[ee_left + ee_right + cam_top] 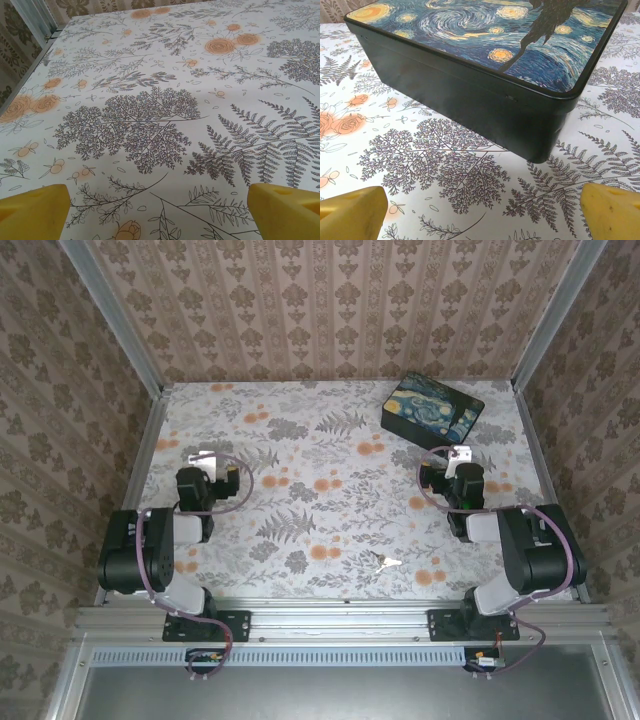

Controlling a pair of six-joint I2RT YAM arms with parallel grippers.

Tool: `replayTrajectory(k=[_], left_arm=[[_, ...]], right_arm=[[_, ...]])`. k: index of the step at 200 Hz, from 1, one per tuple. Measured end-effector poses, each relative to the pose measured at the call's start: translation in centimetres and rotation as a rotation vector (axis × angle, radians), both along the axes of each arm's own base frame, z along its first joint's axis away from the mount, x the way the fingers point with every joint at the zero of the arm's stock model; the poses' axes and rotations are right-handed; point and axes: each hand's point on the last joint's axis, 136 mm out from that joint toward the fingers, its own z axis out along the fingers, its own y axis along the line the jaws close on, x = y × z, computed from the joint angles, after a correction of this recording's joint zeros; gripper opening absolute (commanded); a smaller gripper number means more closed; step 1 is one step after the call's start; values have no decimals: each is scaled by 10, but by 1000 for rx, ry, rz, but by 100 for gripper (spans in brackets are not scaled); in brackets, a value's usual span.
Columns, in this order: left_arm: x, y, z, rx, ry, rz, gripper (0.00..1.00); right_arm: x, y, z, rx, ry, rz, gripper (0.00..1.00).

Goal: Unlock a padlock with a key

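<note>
A tiny silver key [386, 562] with a small ring lies on the floral tablecloth near the front edge, right of centre, apart from both arms. My left gripper [209, 462] [160, 212] hovers low over bare cloth at the left. It is open, its yellow fingertips [33, 210] spread wide with nothing between them. My right gripper [456, 462] [482, 212] is open too, fingertips [612, 209] wide apart. It points at the near side of a black tin [470, 95] just ahead of it.
The black tin [432, 408] with a starry-night lid sits closed at the back right. Wallpapered walls with metal corner posts [118, 320] enclose the table [320, 470] on three sides. A metal rail [340, 620] carrying both arm bases runs along the near edge.
</note>
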Motion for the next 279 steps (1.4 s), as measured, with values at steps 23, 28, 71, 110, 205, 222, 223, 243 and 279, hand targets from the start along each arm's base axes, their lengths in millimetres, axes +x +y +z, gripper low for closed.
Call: replayTrajectory(k=[23,28,71,110,205,222,223,243,279], left_arm=[[0,0,0,0,0,0,100],[0,0,0,0,0,0,100],[0,0,0,0,0,0,100],[0,0,0,-1,0,-2,100],[10,11,10,-14,88,40,100],[29,19,57,2,74,82,100],[30,20,61,3,69,86,100],[37,35,127,-20,-19,188,100],[17,59,144,-147,16,365,100]], right_arm=[[0,0,0,0,0,0,100],[0,0,0,0,0,0,100],[0,0,0,0,0,0,100],[0,0,0,0,0,0,100],[4,0,3,-4,36,7,99],[10,-3,23,-1,44,-19,100],[10,-4,26,2,43,-24,100],[22,-20,69,69,35,-101,95],[57,-72,121,267,39,-249,83]])
